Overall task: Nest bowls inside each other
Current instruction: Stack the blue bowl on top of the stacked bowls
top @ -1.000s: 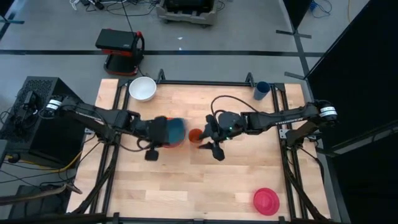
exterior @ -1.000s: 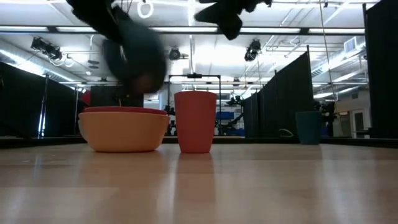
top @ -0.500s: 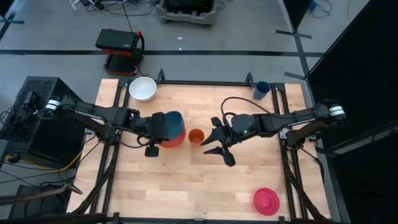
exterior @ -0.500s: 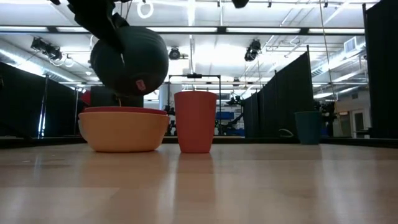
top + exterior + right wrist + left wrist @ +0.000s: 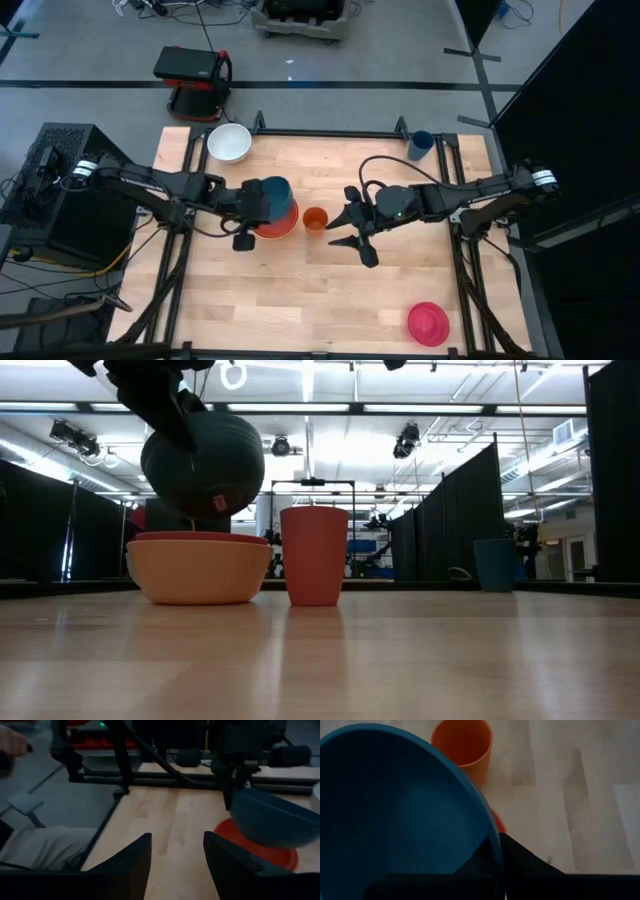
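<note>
My left gripper (image 5: 256,205) is shut on a teal-blue bowl (image 5: 279,194) and holds it tilted just above a red bowl (image 5: 283,226), which is nested in an orange bowl (image 5: 198,573) at the table's middle. A small orange cup (image 5: 316,219) stands upright right of the stack. My right gripper (image 5: 347,226) hovers open above the table, right of the cup, touching nothing. A white bowl (image 5: 229,142) sits at the far left, and a magenta-pink bowl (image 5: 428,323) sits upright near the front right. My left gripper pinches the teal-blue bowl's rim (image 5: 494,839) on its left side, one finger inside the bowl and one outside. The fingers (image 5: 520,865) come from the table's left, slanting down. The bowl (image 5: 203,460) hangs tilted, lifted clear over the red bowl.
A dark-blue cup (image 5: 421,145) stands at the far right corner. Bare wood lies along the table's near side, left of the magenta-pink bowl. A red and black device (image 5: 193,78) sits on the floor beyond the far edge. A person's hand (image 5: 11,744) shows beyond the table.
My left gripper has tipped further downward, and the teal-blue bowl has tilted with it and settled over the stack. My right gripper has drawn back from the orange cup toward the table's right edge and risen, staying open.
</note>
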